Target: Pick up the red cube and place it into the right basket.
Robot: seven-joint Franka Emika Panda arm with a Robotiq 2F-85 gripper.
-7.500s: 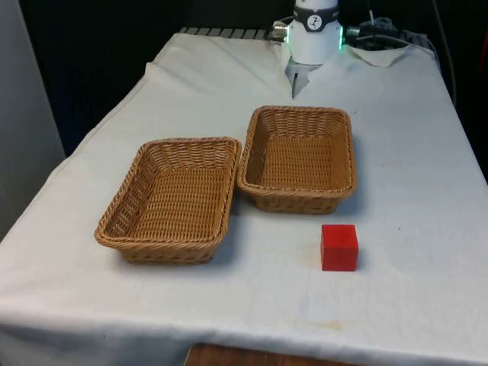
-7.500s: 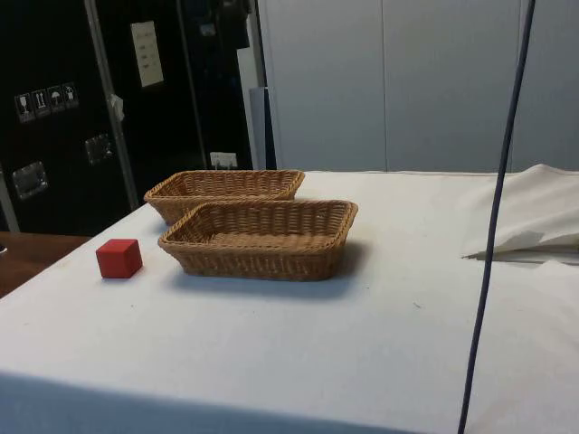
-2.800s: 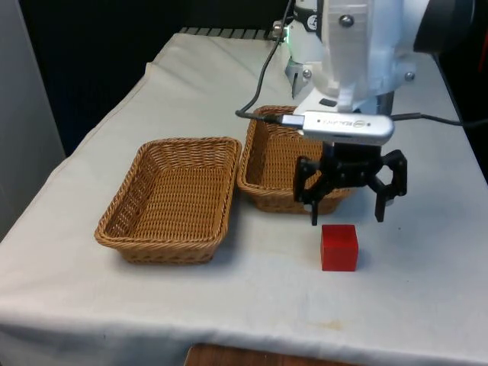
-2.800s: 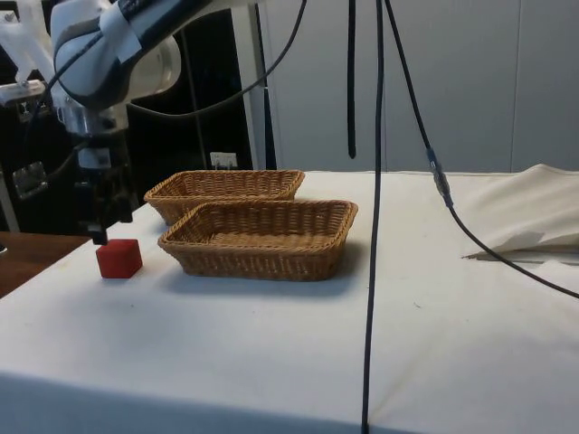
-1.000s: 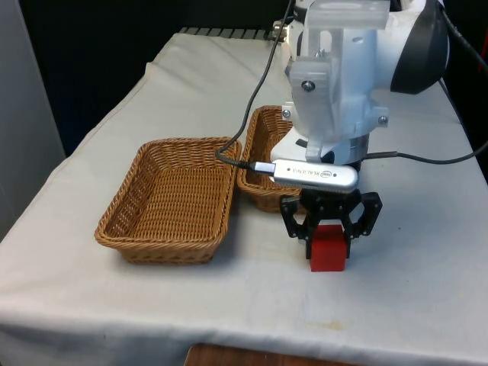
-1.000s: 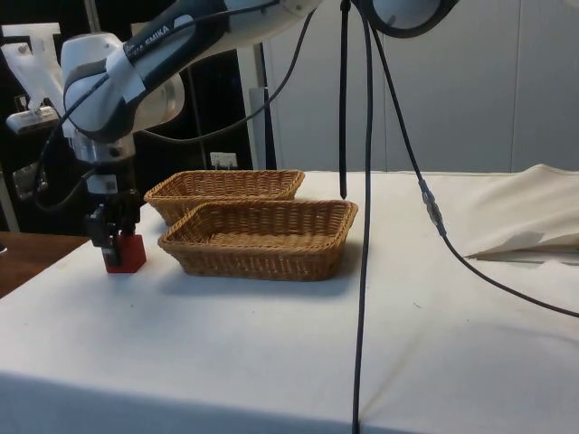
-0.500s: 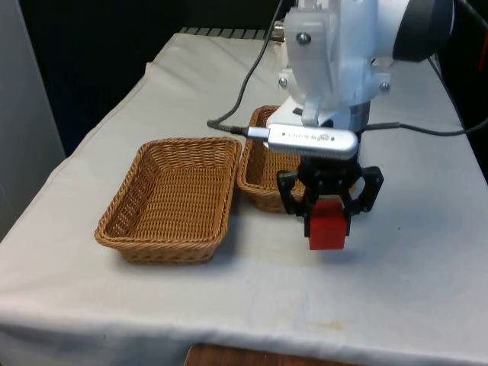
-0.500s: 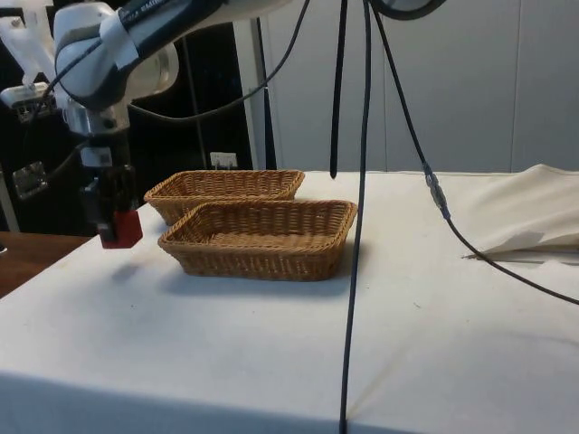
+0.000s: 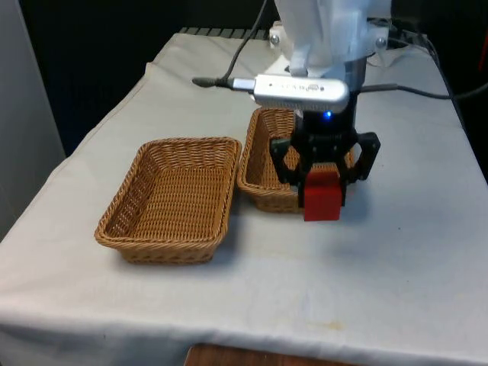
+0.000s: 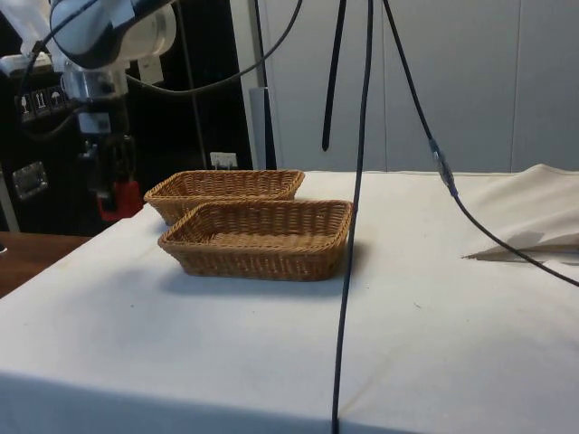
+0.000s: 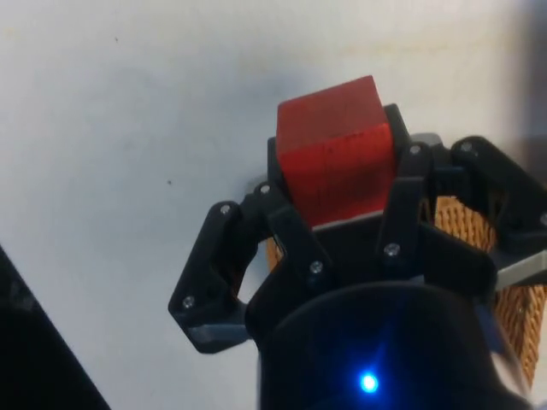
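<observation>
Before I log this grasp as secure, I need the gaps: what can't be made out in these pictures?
- Front view: the gripper and red cube cover part of the right basket, so its floor there is hidden.
- Side view: the cube is small and partly behind the fingers.
- Wrist view: the finger contact faces are hidden by the cube.

A second wicker basket (image 9: 169, 200) is set on the white cloth (image 9: 396, 259) at the front view's left, just beside the other one. Black cables (image 10: 348, 226) are hung across the side view.
</observation>
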